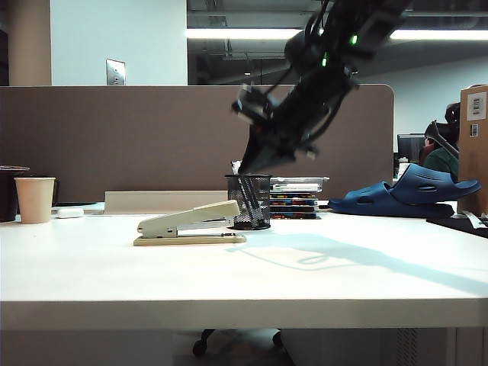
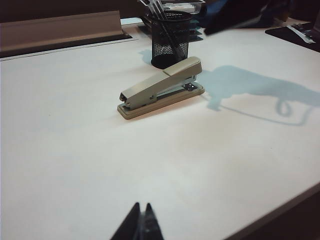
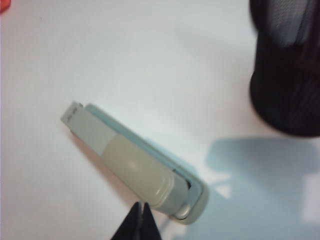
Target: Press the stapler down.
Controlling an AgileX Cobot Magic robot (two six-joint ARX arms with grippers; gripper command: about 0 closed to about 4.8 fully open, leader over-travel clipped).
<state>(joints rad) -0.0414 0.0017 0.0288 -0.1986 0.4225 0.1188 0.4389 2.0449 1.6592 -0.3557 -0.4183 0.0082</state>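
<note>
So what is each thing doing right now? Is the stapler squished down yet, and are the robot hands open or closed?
stapler: not pressed, top arm raised, lying flat on the table.
right hand: shut, empty, in the air above the stapler's raised end.
left hand: shut, empty, away from the stapler.
mesh pen cup: upright, pens inside.
paper cup: upright.

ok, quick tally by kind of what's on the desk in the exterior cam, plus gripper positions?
Stapler: 1
Mesh pen cup: 1
Paper cup: 1
Blue slippers: 2
Small white object: 1
Total of these: 6
Right gripper shut, above the stapler's raised end, not touching; left gripper shut, hovering well back from it.
</note>
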